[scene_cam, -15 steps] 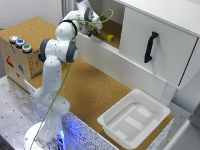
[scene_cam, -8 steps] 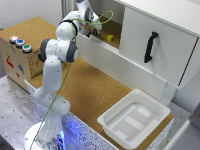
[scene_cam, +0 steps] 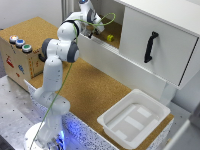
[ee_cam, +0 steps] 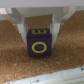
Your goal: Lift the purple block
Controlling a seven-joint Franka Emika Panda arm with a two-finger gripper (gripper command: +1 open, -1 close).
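Purple block [ee_cam: 39, 44] sat squarely between the jaws, resting on the cork surface [ee_cam: 15, 60] inside the open white cabinet [scene_cam: 155, 35], yellow letter O facing the wrist camera. Gripper [ee_cam: 41, 29] straddled the block, one white finger [ee_cam: 19, 29] against each side face. Looked pressed to the sides with no visible gap, so judged clenched on the block, though contact force could not be confirmed. Block a cube, so no long axis to align with; centred under the palm, neither ahead of nor behind the fingertips. Underside appeared level with the cork, hence judged not yet raised. Only one arm present, reaching into the cabinet past a yellow object [scene_cam: 110, 38] beside it. Next move, in all likelihood, straight up, away from the cork, keeping the grip steady.
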